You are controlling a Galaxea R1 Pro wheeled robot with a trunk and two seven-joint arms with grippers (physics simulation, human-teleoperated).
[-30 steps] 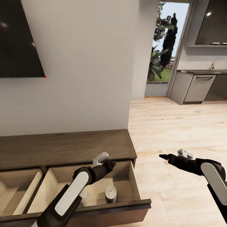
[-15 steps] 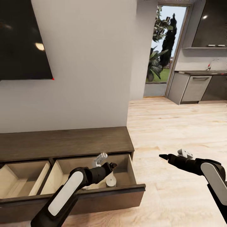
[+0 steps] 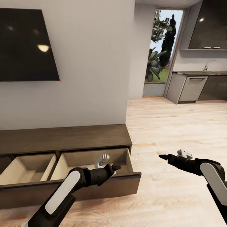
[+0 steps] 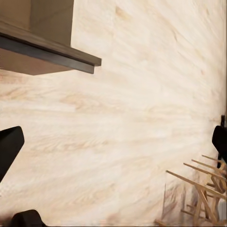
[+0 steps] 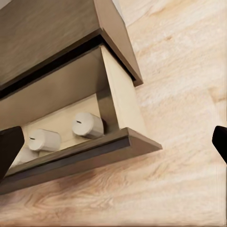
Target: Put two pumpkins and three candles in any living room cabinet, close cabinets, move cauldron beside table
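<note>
The cabinet [image 3: 66, 138] runs low along the wall with both drawers pulled out. My left gripper [image 3: 115, 167] hovers open just at the right drawer's front panel [image 3: 104, 186], holding nothing. In the right wrist view, two candles [image 5: 87, 125] [image 5: 45, 140] lie inside that drawer [image 5: 118, 99], and a third pale shape sits beside them. My right gripper [image 3: 162, 156] is open over bare floor to the right of the cabinet, its fingers [image 5: 9, 146] spread wide. The left fingers [image 4: 7, 149] are also far apart. The pumpkins, cauldron and table are out of view.
A dark TV [image 3: 25, 44] hangs above the cabinet. Light wood floor [image 3: 176, 126] stretches right toward a doorway with plants [image 3: 157, 56] and grey kitchen cupboards [image 3: 195, 88]. Thin wooden rods [image 4: 198, 189] show at the edge of the left wrist view.
The whole view has drawn back from the cabinet. My left gripper has come out from over the right drawer to its front. The candle seen earlier is now hidden behind the drawer front.
</note>
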